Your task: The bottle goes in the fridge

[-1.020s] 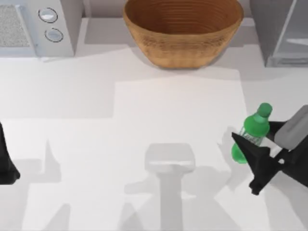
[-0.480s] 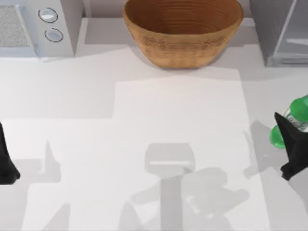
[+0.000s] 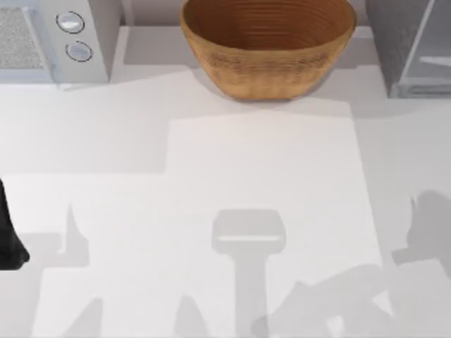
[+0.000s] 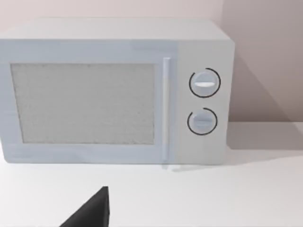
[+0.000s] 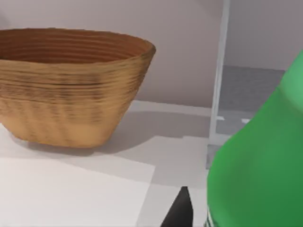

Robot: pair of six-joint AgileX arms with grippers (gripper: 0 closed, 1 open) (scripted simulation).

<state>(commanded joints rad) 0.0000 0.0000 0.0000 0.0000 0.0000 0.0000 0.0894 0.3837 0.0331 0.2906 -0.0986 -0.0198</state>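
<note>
A plain white table [image 3: 211,162] is stretching across the top view, crossed by soft grey shadows, with a pale wall rising behind it. At the far edge, a woven brown basket [image 3: 268,46] is sitting in the middle, a white microwave [image 3: 53,39] with two round knobs is standing at the left corner, and the fridge [image 3: 412,46] is standing at the right corner, its dark speckled side facing the basket and its pale panel beside it.

The left arm [image 3: 8,236] is resting at the table's left edge; a dark fingertip [image 4: 92,213] of its gripper is showing in the left wrist view, facing the microwave. Whether those jaws are spread or pressed together cannot be told.

In the right wrist view, the bottle [image 5: 260,165] is looming close to the camera as a smooth green body, with one dark finger [image 5: 180,210] just beside it. The grip itself cannot be told. Beyond the bottle, the fridge's pale upright edge and grey interior are showing, with the basket off to one side.
</note>
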